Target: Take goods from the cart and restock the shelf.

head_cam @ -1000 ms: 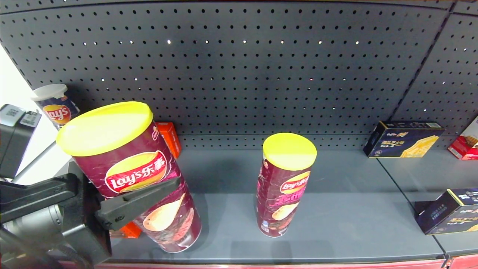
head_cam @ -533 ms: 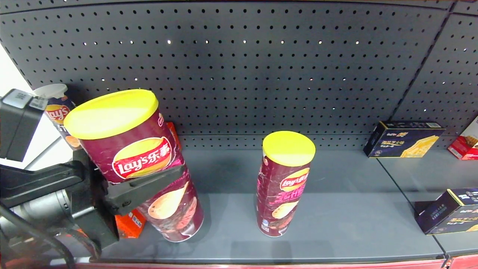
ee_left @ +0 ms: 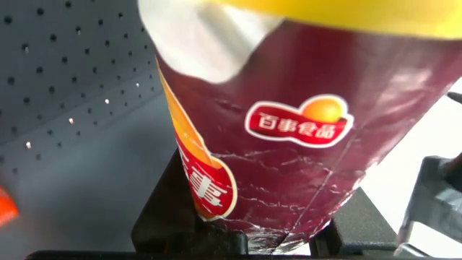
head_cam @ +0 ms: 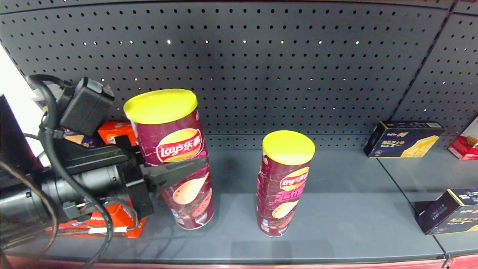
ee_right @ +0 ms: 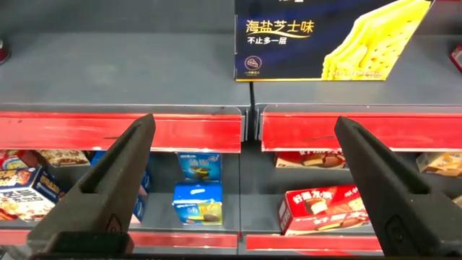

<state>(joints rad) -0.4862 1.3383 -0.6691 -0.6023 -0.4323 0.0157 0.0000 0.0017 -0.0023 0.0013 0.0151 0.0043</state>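
A maroon chip can [head_cam: 175, 157] with a yellow lid is held upright by my left gripper [head_cam: 170, 168], which is shut on its middle. Its base hangs at or just above the grey shelf [head_cam: 336, 209]; I cannot tell if it touches. A second, matching can [head_cam: 285, 183] stands on the shelf a short gap to the right. In the left wrist view the held can [ee_left: 289, 144] sits between the left gripper's [ee_left: 267, 231] dark fingers. My right gripper [ee_right: 245, 188] is open, facing lower shelves with red price rails.
Orange boxes [head_cam: 112, 130] lie behind and under the left arm. Dark blue boxes [head_cam: 405, 139] [head_cam: 448, 211] and a red box [head_cam: 465, 144] sit at the right. The pegboard wall [head_cam: 239, 67] backs the shelf. A dark blue cracker box [ee_right: 328, 40] faces the right gripper.
My left arm carried the held can to the right and deeper onto the shelf, tilting it upright. It now sits beside the standing can, which has not moved.
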